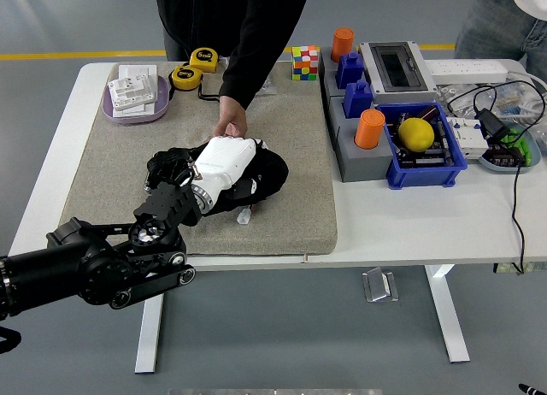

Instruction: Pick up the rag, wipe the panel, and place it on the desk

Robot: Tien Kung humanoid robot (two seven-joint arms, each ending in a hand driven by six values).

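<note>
Left hand: the left hand (229,162), white on its back, comes in from the lower left on a black arm and lies flat on the rag, pressing it down; its fingers are over the cloth, but I cannot tell if they are curled around it or only spread on it.
Rag: the black rag (267,174) is bunched under and just right of the hand, near the middle of the mat.
Panel: the black panel is almost fully hidden under the rag and the hand, so I cannot point at it.
Mat: a grey-beige felt mat (128,168) covers the left half of the white table (427,220).
Person: a person's hand (231,123) in a dark sleeve reaches from the far side and touches the mat just behind the robot's hand.
Small thing: a little pale piece (244,215) lies on the mat just in front of the rag.
Writing: the two yellow tape measures (195,67) at the far edge have black labels, but the print is too small to read; the same for the white cards in the purple tray (135,94).
Right side: a yellow ball (416,134) sits in a blue bin (425,173); an orange cylinder (370,129) stands on a grey block beside it.
</note>
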